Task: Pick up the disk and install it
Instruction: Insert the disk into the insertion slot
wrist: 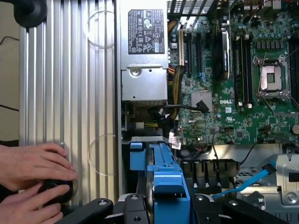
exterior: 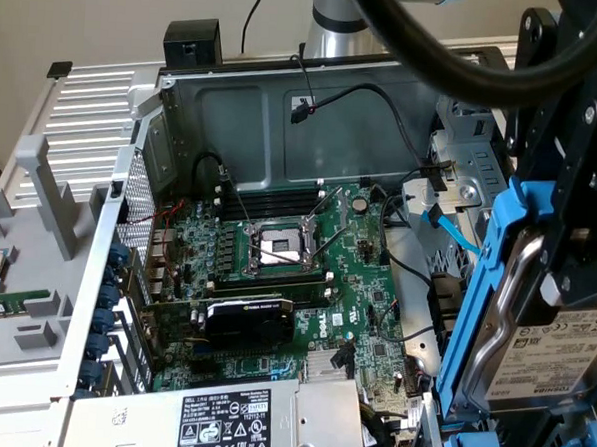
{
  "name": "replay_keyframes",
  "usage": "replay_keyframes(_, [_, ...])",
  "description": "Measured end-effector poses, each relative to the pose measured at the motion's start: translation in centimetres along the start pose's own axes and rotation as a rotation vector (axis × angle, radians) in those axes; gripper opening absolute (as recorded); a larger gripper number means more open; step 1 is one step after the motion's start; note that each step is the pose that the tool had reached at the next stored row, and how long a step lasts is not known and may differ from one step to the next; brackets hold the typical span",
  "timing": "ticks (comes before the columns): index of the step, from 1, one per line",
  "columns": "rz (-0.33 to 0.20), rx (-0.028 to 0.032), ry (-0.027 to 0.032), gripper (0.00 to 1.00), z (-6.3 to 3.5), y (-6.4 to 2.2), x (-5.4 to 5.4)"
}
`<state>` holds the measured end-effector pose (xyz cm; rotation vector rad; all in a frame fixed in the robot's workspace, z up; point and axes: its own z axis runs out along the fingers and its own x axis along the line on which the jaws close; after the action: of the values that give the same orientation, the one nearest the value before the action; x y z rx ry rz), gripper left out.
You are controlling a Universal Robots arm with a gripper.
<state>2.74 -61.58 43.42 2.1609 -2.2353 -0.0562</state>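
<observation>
Carrying step: gripper (wrist: 166, 207) fingers pinch the disk (exterior: 557, 362), tilted, lower right of exterior view; apparently unseated; seating likely needs squaring with the case (exterior: 244, 121).

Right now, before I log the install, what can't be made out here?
1. The disk: exterior view, far side cut off by the right edge; label print too small.
2. Gripper: wrist view, its hold on the disk hidden behind the blue carrier.
3. Black knob: wrist view, mostly covered by a person's hands.
</observation>
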Motion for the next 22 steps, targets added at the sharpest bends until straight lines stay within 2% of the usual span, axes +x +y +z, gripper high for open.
replay_keyframes(22, [0.000,0.0001,-0.0001,0.37,0.51,-0.06,0.05])
